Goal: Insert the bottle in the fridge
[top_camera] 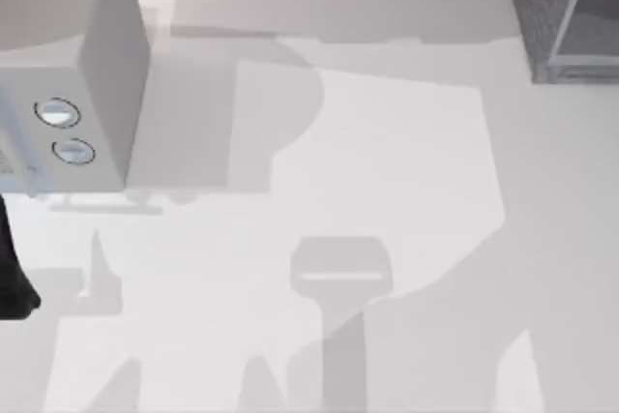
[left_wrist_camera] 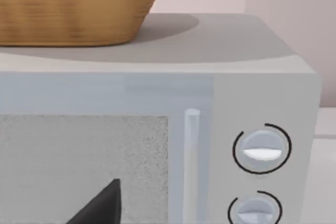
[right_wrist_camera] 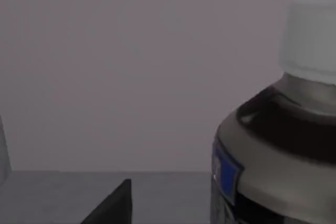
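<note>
The fridge (top_camera: 566,16) is the dark grey cabinet at the table's far right corner, with a dark grey panel framed by light edges. In the right wrist view the bottle (right_wrist_camera: 278,145) looms very close, showing its white cap and grey-and-blue label. A dim grey wall and floor (right_wrist_camera: 168,192) lie behind it, like the fridge's inside. A black part of my right gripper (right_wrist_camera: 110,205) shows beside the bottle, apart from it. My left arm (top_camera: 14,278) is parked at the table's left edge, its gripper (left_wrist_camera: 100,205) facing the microwave's door.
A light grey microwave (top_camera: 92,74) with two round dials (left_wrist_camera: 261,149) stands at the far left, with a wicker basket (left_wrist_camera: 73,3) on top. Arm shadows fall across the white table (top_camera: 387,191).
</note>
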Tool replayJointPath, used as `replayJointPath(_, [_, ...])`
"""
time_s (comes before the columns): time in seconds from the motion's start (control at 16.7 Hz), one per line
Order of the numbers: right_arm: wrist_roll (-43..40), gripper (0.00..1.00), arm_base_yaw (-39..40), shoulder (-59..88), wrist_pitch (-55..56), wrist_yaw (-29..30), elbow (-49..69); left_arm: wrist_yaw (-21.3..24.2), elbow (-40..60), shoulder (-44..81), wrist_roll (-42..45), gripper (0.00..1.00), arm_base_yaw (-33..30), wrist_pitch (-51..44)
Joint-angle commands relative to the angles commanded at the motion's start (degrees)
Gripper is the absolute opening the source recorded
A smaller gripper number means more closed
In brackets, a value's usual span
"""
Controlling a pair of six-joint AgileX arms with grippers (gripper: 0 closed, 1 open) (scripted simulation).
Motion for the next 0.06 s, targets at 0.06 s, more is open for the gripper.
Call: replayJointPath(0.06, [0.00,1.00,0.00,0.00,0.00,0.00,0.00,0.00,0.00,0.00,0.00,1.00,0.00,0.00])
